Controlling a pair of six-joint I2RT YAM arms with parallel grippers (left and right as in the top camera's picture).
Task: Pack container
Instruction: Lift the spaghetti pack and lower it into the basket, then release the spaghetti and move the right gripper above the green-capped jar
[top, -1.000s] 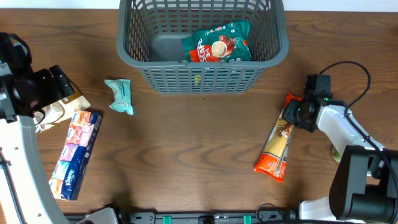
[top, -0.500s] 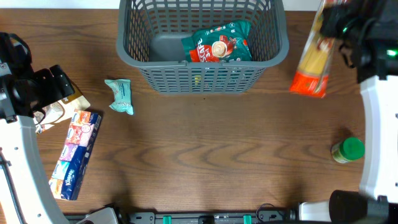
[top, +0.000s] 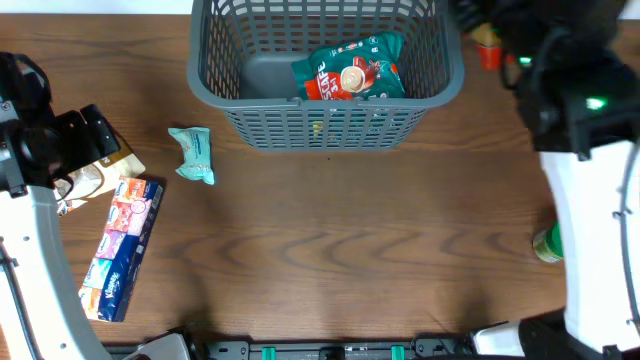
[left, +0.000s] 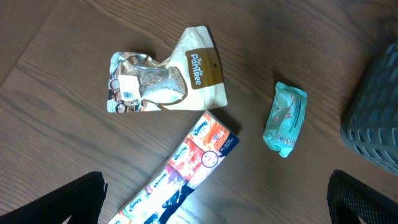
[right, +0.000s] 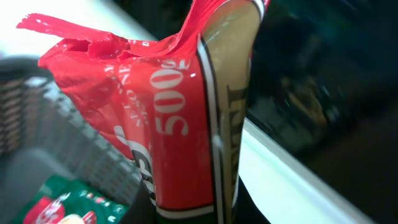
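- Pasta packet (right: 186, 124) fills the right wrist view, pinched in the right pincer (top: 503, 28), whose jaws are pressed nearly together on it. Its long axis runs top to bottom there, with the crumpled red end uppermost.
- From overhead only the packet's red end shows. It is up in the air, just outside the far right corner of the basket (top: 325, 128).
- So the basket lies to the pincer's left and below it. In the wrist view its lattice wall and the green packet (top: 350, 70) on its floor sit at lower left.
- The likely next step is a short carry leftward over the rim. The packet is long, so turning it along the basket's longer side should help it drop in flat beside the green packet and not catch on the rim.
- The left pincer (left: 211, 205) is much farther from the basket. It hangs with its jaws spread wide and empty above the desk (top: 330, 250).
- Under it lie a pouch (left: 165, 78), tissues (left: 186, 165) and a teal packet (left: 285, 118), all unpacked.
- A jar (top: 546, 244) stands at the desk's right edge, well apart from the basket.
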